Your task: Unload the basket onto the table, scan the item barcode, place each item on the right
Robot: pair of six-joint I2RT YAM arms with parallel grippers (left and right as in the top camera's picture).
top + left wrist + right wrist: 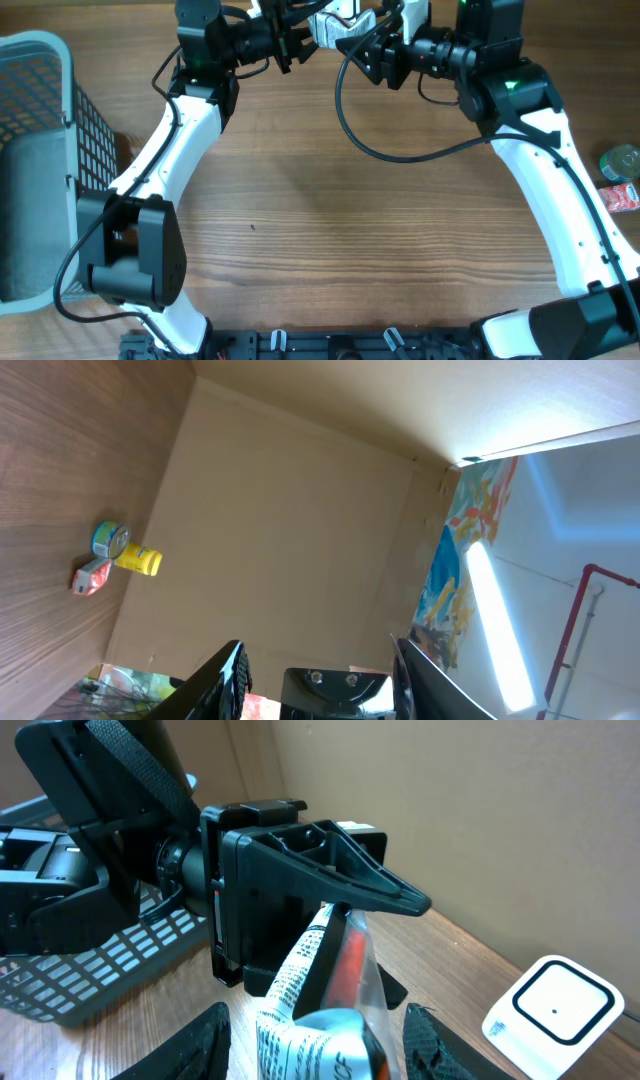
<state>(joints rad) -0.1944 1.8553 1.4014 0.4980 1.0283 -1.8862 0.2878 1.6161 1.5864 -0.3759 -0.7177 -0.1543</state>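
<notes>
Crinkled white-and-red plastic packet (315, 970) held in the air between both arms, above the far edge of the brown wooden table (350, 220).
The left gripper (298, 35) pinches the packet's upper end between its black fingers. The right gripper (320, 1040) flanks the lower end; whether it presses the packet cannot be told. A white square scanner (555, 1005) with rounded corners lies on the table nearby. A pale plastic mesh basket (40, 150) stands at the left edge.
</notes>
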